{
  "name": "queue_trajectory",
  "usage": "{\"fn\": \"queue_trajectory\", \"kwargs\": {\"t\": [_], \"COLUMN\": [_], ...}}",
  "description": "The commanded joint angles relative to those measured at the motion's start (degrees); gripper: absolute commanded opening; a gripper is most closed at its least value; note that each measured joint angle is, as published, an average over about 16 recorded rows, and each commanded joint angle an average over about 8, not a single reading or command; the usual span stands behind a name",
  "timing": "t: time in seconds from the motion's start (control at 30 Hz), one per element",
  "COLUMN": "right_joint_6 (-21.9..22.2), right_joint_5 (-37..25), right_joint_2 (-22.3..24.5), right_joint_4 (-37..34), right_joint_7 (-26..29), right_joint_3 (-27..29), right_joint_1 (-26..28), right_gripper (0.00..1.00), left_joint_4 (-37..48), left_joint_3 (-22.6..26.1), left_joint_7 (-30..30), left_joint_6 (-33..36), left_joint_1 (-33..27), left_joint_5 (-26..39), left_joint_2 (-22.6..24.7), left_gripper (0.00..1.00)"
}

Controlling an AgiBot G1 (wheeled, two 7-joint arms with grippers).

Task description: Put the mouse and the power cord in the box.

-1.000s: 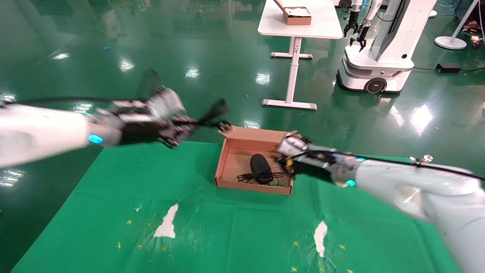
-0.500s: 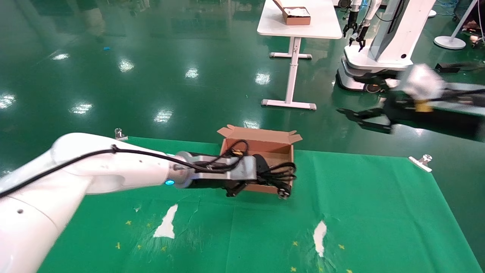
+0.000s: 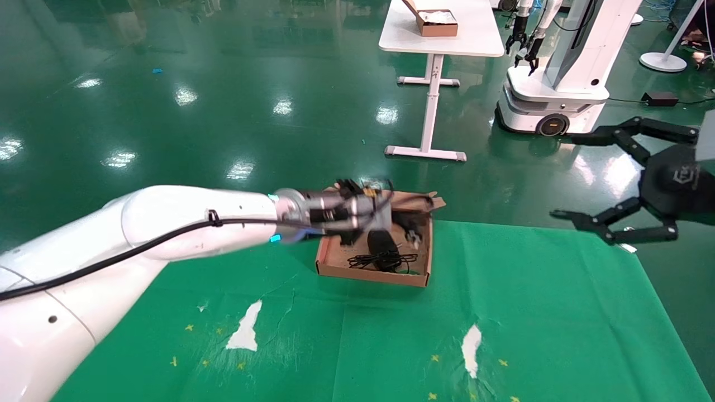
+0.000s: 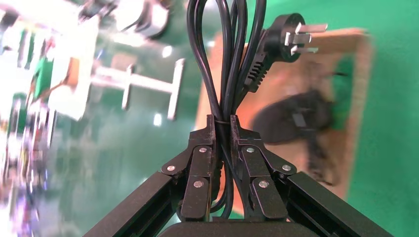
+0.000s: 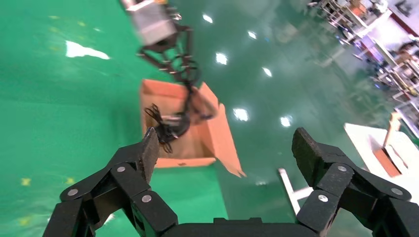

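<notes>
Robotics lab or test hall. Glossy green floor (image 3: 223, 84) reflects rows of ceiling lights. A second wheeled white robot (image 3: 558, 72) stands parked beside a white table (image 3: 447, 33) carrying a small brown box (image 3: 435, 22). Work surface here is a green cloth (image 3: 530, 312) held by a metal clip (torn in patches, marked with small yellow crosses). Blurred racks at the hall edge.

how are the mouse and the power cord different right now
The mouse lies inside the box, touched by neither gripper; the power cord hangs above the box, clamped in the left gripper. The mouse's cable is thin and piled loosely beside it; the power cord is thicker, gathered in loops and ends in a pronged plug. Both are black. The right gripper waits open, off to the right.
</notes>
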Motion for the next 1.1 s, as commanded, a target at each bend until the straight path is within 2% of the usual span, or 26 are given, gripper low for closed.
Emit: {"fn": "queue_trajectory", "kwargs": {"t": [0.03,0.1,0.13,0.33,0.53,1.1], "right_joint_6": [-1.74,-1.35,-1.12,-0.48,-0.22,0.31], "right_joint_5": [0.52,0.95,1.09,1.66,2.41,9.37], "right_joint_2": [1.05,1.62,1.83,2.75,2.95,3.38], "right_joint_4": [2.63,5.19,6.15,10.51,12.18,22.98], "right_joint_7": [1.84,3.4,3.98,6.26,7.11,15.64], "right_joint_3": [0.0,0.06,0.08,0.18,0.49,3.95], "right_joint_1": [-0.76,-1.67,-2.01,-3.53,-4.68,-14.81], "right_gripper": [1.0,1.0,1.0,1.0,1.0,1.0], "left_joint_4": [-0.55,-1.13,-1.41,-2.7,-4.17,-14.56], "left_joint_3": [2.26,4.24,5.02,8.29,7.14,-8.73], "left_joint_7": [-3.3,-5.77,-6.55,-9.55,-10.15,-12.48], "left_joint_6": [-2.65,-3.61,-3.88,-5.32,-4.02,11.28], "left_joint_1": [-0.87,-1.35,-1.52,-2.18,-1.13,9.53], "left_joint_5": [-0.26,-0.58,-0.62,-1.05,-2.67,-15.37], "left_joint_2": [0.02,0.01,0.0,-0.01,-1.43,-13.4], "left_gripper": [0.67,0.92,0.99,1.0,1.0,1.0]}}
